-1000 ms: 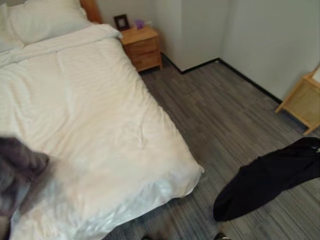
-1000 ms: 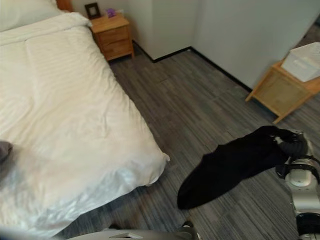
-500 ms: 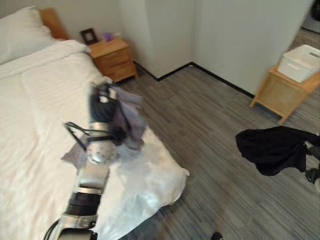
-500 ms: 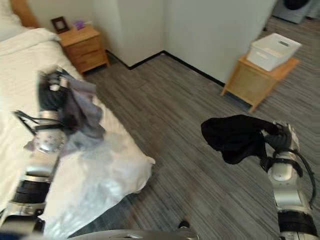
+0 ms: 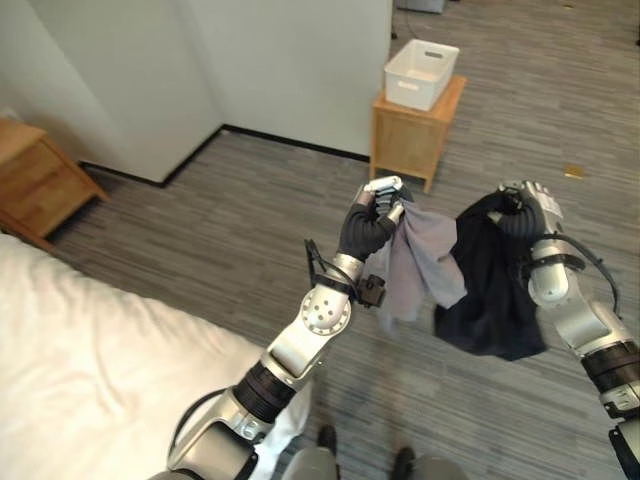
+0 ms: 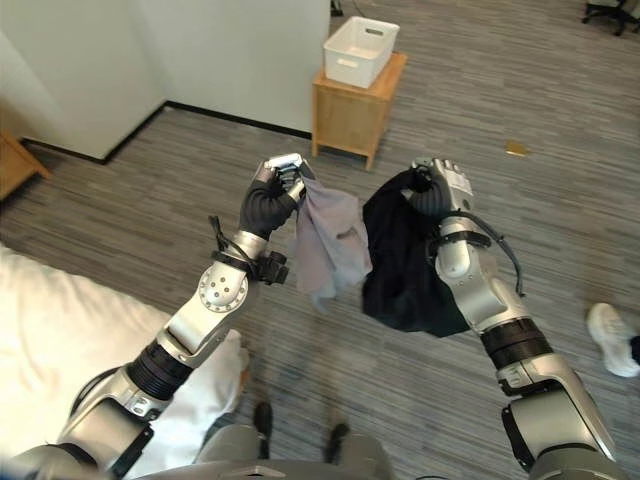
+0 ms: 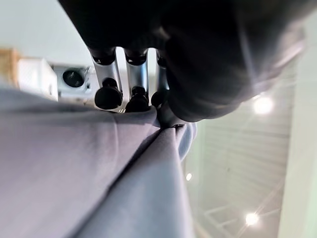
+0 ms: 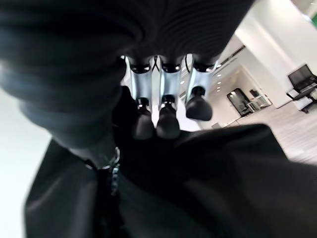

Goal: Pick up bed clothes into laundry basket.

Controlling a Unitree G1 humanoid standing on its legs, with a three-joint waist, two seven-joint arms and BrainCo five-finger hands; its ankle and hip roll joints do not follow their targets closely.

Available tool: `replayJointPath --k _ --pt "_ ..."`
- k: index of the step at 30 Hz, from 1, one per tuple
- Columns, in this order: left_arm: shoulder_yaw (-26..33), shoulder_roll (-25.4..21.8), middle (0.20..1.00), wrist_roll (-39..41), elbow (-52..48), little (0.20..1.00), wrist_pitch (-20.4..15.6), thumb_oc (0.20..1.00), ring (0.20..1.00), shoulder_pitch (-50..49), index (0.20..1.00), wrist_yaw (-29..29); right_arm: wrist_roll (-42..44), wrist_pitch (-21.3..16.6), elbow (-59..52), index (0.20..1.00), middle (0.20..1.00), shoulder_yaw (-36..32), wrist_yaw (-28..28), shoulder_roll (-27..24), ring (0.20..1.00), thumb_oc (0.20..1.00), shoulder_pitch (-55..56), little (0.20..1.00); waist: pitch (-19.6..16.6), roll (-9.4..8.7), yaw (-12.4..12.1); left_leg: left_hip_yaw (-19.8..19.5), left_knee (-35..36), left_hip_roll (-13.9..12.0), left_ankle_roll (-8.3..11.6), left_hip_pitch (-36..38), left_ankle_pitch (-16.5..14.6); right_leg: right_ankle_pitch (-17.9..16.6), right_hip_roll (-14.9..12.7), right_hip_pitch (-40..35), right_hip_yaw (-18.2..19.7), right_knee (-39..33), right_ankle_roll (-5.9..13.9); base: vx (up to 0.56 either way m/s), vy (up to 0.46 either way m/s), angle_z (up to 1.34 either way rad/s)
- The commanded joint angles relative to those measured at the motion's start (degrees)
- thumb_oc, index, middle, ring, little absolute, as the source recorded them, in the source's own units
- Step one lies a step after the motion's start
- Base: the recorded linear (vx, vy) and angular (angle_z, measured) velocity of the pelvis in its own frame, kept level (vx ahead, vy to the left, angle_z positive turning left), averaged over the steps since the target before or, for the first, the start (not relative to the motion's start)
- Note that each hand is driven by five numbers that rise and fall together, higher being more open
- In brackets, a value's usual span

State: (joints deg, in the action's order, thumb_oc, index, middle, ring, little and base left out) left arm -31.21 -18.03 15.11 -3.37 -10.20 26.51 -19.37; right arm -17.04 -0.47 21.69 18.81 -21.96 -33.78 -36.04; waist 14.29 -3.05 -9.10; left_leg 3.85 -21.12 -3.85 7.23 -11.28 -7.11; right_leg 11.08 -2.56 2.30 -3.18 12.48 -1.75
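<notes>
The robot's left hand (image 5: 372,222) is raised in the middle of the scene, its fingers (image 7: 109,82) curled tight on the top edge of a grey garment (image 5: 418,262). The cloth hangs down from the hand in loose folds, clear of the floor. In the left wrist view the dark fingertips press into a bunched ridge of the grey fabric.

Just to the right, the right hand (image 6: 436,189) is lifted to about the same height and its fingers (image 8: 166,106) are closed on a black garment (image 6: 402,262), which hangs down in a heavier bundle. The two garments hang side by side, the grey one's right edge overlapping or touching the black one; whether they truly touch cannot be told.

Farther off, against the white wall (image 5: 290,60), stands a small wooden side table (image 5: 412,135) with a white laundry basket (image 5: 422,73) on top. It sits well apart from both hands. The corner of the bed with its white duvet (image 5: 90,370) lies near the robot at the lower left, and a wooden nightstand (image 5: 35,180) stands at the far left. The floor (image 5: 220,230) is grey striped carpet. In the right eye view a person's white shoe (image 6: 610,338) rests on the floor at the right edge.
</notes>
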Motion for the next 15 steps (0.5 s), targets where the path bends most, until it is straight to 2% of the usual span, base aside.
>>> replayJointPath --k 1,2,3,4,5,6,7,8,9,10,11,13,14,15 --pt "1.1 5.4 0.2 -0.4 -0.5 0.2 -2.4 0.2 0.2 7.2 0.2 -1.7 -2.3 -1.6 -4.6 0.2 0.2 2.6 -3.5 -3.5 0.2 0.2 -8.8 0.2 -4.9 3.5 -2.9 -0.3 24.1 5.6 -5.37 -1.9 15.5 -0.6 1.1 -19.9 3.3 -17.5 7.14 0.56 -0.028 -1.53" --pt "0.7 5.0 0.2 -0.8 -0.1 0.2 -2.0 0.2 0.2 7.3 0.2 -2.3 -3.1 -1.2 -4.0 0.2 0.2 3.3 -4.1 -2.5 0.2 0.2 -9.6 0.2 -5.1 2.55 -2.9 0.2 24.2 5.9 -6.46 -1.1 15.7 -1.2 1.0 -19.7 3.6 -14.1 7.26 0.46 -0.022 -1.17" --pt "0.4 4.5 0.2 -1.1 0.4 0.2 -1.7 0.2 0.2 7.5 0.2 -2.9 -3.6 -0.7 -3.0 0.2 0.2 4.1 -4.7 -1.3 0.2 0.2 -10.9 0.2 -5.3 1.81 -3.3 0.9 24.3 5.7 -7.43 -0.2 15.6 -3.0 1.9 -18.3 3.5 -10.1 8.64 0.34 -0.04 -0.76" --pt "2.1 3.6 0.2 -1.7 -0.2 0.2 -1.6 0.2 0.2 6.7 0.2 -4.0 -3.8 -1.2 -9.4 0.2 0.2 0.9 -3.4 -2.1 0.2 0.2 -3.4 0.2 -5.2 0.94 -1.6 2.7 25.0 5.6 -8.0 1.7 14.5 -6.1 2.1 -14.6 3.6 -3.5 12.36 0.31 -0.043 -1.0" --pt "3.3 3.2 0.2 -3.7 0.3 0.2 0.4 0.2 0.2 6.6 0.2 -5.1 -4.8 -1.7 -14.3 0.2 0.2 -2.1 -2.3 -3.3 0.2 0.2 1.8 0.2 -4.3 1.17 1.0 3.7 25.6 4.5 -8.26 4.1 14.0 -9.9 2.5 -11.2 3.4 3.9 15.62 0.37 -0.033 -1.04" --pt "4.7 2.1 0.2 -5.3 0.0 0.2 0.9 0.2 0.2 5.8 0.2 -5.2 -4.4 -2.6 -18.8 0.2 0.2 -5.1 -2.0 -5.3 0.2 0.2 5.3 0.2 -4.0 2.05 3.4 4.2 26.1 3.0 -7.89 6.3 13.2 -11.9 3.2 -7.7 2.5 10.3 16.75 0.29 -0.012 -0.92" --pt "4.6 2.3 0.2 -5.3 0.0 0.2 0.9 0.2 0.2 5.8 0.2 -5.2 -4.4 -2.6 -19.0 0.2 0.2 -5.2 -1.9 -5.5 0.2 0.2 5.5 0.2 -4.2 1.7 3.4 4.1 26.1 3.6 -7.96 6.5 12.4 -11.1 2.6 -7.8 2.3 10.7 16.75 0.4 0.0 -0.39" --pt "5.2 1.3 0.2 -8.2 -0.1 0.2 1.4 0.2 0.2 5.7 0.2 -5.4 -2.9 -5.0 -21.2 0.2 0.2 -7.8 -1.9 -5.9 0.2 0.2 8.3 0.2 -3.2 4.47 6.3 5.3 26.1 0.0 -6.67 9.7 10.8 -14.8 1.1 -1.1 -4.1 19.1 16.75 0.26 0.003 -0.08" --pt "5.2 1.4 0.2 -8.2 0.0 0.2 1.3 0.2 0.2 5.7 0.2 -5.4 -2.9 -5.0 -21.3 0.2 0.2 -7.9 -1.9 -5.9 0.2 0.2 8.4 0.2 -3.1 4.37 6.7 4.9 26.1 0.2 -6.68 9.5 10.8 -14.4 0.7 -0.8 -4.5 19.9 16.75 0.5 0.041 -0.39" --pt "5.7 0.8 0.2 -8.9 -0.6 0.2 1.4 0.2 0.2 6.0 0.2 -5.0 -2.5 -5.5 -22.3 0.2 0.2 -8.2 -1.5 -6.4 0.2 0.2 7.6 0.2 -2.6 5.44 8.4 4.8 26.1 -0.6 -6.06 11.1 9.4 -13.0 -4.5 3.0 -9.4 18.8 16.75 0.44 0.057 -0.58" --pt "5.5 0.6 0.2 -10.0 -1.2 0.2 1.8 0.2 0.2 6.3 0.2 -4.8 -1.0 -6.1 -24.0 0.2 0.2 -9.2 -1.3 -6.4 0.2 0.2 7.8 0.2 -2.1 5.58 9.3 4.0 26.1 0.1 -6.07 12.1 8.2 -11.7 -5.3 5.3 -9.9 16.5 16.15 0.6 0.035 -0.54" --pt "5.8 0.3 0.2 -10.9 -1.7 0.2 1.6 0.2 0.2 5.6 0.2 -3.9 1.2 -7.1 -27.0 0.2 0.2 -11.5 -1.5 -7.2 0.2 0.2 8.9 0.2 -2.2 5.09 11.1 3.0 26.1 0.8 -5.56 14.0 6.1 -10.5 -6.1 8.0 -10.7 8.1 13.72 0.47 -0.119 -0.02" --pt "5.8 0.6 0.2 -11.0 -1.6 0.2 2.0 0.2 0.2 5.2 0.2 -3.5 1.7 -7.3 -28.3 0.2 0.2 -11.9 -1.7 -7.6 0.2 0.2 8.8 0.2 -2.3 4.44 11.8 2.6 26.1 1.3 -5.02 15.3 4.6 -10.8 -6.8 9.1 -11.3 0.9 12.95 0.54 -0.244 0.43" --pt "6.0 0.8 0.2 -11.0 -1.1 0.2 2.2 0.2 0.2 5.1 0.2 -3.0 2.1 -7.4 -29.3 0.2 0.2 -12.0 -1.9 -8.0 0.2 0.2 8.1 0.2 -2.6 4.4 12.5 2.0 26.1 0.8 -4.31 17.3 2.4 -13.2 -7.2 8.9 -12.9 -6.9 13.38 0.55 -0.263 0.45"
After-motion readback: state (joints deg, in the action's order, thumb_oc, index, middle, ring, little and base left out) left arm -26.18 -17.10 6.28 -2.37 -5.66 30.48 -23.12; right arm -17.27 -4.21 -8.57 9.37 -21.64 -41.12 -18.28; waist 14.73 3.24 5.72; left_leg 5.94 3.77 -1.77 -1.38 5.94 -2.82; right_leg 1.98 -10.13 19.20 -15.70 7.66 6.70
